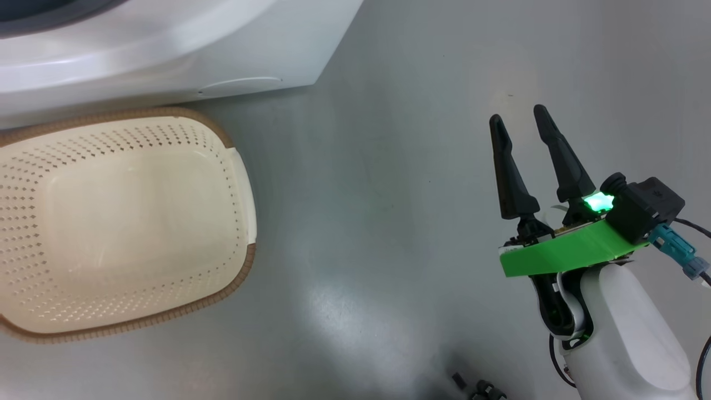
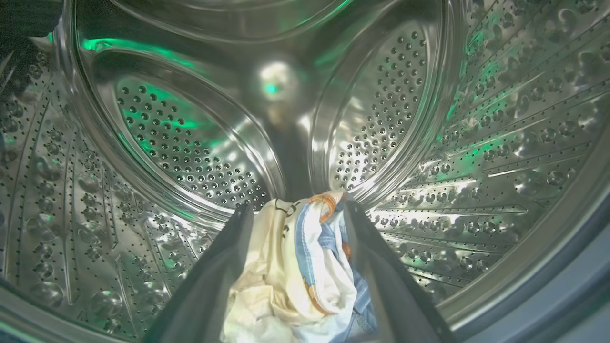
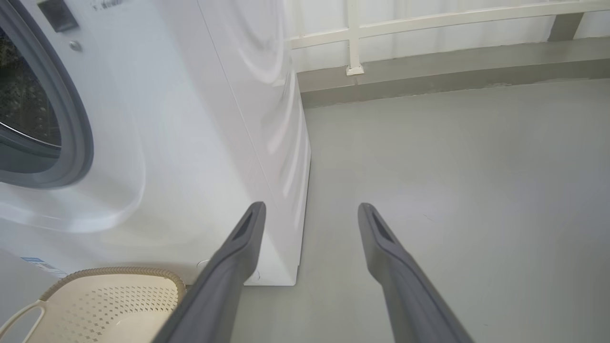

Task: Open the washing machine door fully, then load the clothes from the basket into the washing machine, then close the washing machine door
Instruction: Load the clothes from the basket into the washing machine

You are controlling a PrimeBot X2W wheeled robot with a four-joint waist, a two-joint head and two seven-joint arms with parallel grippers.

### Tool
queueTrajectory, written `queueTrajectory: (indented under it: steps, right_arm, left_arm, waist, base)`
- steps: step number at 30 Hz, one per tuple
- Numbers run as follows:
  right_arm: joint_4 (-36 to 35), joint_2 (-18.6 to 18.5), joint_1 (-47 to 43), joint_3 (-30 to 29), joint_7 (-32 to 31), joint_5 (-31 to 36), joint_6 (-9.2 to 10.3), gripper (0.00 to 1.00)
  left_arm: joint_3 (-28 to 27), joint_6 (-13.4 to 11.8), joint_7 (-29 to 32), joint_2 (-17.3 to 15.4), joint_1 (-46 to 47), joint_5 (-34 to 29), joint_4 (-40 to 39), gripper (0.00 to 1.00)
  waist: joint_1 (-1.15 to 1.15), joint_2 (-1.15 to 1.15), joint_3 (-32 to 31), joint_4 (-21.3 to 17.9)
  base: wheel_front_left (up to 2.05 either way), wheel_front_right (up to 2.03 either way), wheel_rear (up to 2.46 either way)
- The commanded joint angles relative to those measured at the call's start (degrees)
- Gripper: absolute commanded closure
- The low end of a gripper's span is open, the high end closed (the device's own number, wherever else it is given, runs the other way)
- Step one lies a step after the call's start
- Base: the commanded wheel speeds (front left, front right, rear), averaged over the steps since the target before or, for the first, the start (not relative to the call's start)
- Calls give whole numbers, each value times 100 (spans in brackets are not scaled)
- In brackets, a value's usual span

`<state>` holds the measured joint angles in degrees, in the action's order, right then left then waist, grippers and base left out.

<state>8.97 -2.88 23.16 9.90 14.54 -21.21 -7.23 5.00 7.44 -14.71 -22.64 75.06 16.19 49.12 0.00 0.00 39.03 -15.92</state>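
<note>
Steel drum (image 2: 181, 143) surrounds the left end effector (image 2: 298, 209): it is inside the washing machine (image 1: 166, 55), jaws spread wide, not pinching. Garment (image 2: 295, 271), a cream panel with blue and orange print, sits bunched between the two fingers (image 2: 214, 276). It touches both, top fold about level with the tips. Reads as the release step: cloth let go but not dropped clear. Whether the bundle is one garment or both, cannot tell.

Doing it well, as a judgement:
- Hold the jaws wide and dip the fingers so the cloth slides forward onto the drum wall.
- Back out straight along the finger axis.
- Main risk is fabric hanging on a finger and riding back out.
- It could also land on the rubber seal (image 2: 548, 305) at the lower right, too near the mouth; the drop should land deeper than that.
- Check the fingers come away bare.

Right end effector (image 1: 517, 114) is released with nothing in it. It hovers over the grey floor (image 1: 389, 222), well apart from the basket (image 1: 139, 222). Basket sits on the floor just in front of the machine. Its visible part shows bare plastic, so this is likely the last load.
</note>
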Motion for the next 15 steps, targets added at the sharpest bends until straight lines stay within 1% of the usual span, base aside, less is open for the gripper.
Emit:
queueTrajectory:
  steps: [1, 8, 15]
  right_arm:
    - [-111, 0, -28, 92, 46, 23, -25, 0]
    - [-103, 0, 25, 98, 46, 84, -25, 0]
    - [-60, -31, 75, 24, 46, 217, -25, 0]
  left_arm:
    - [-118, -12, -29, -201, -156, -104, -121, 0]
    - [-379, -6, -29, -61, -528, -118, -311, 0]
    - [-688, 0, -29, 202, -1281, -157, -800, 0]
  waist:
    - [0, 0, -28, 23]
    - [0, 0, -151, 73]
    - [0, 0, -394, 251]
  base:
    - [0, 0, 0]
    - [0, 0, 0]
    - [0, 0, 0]
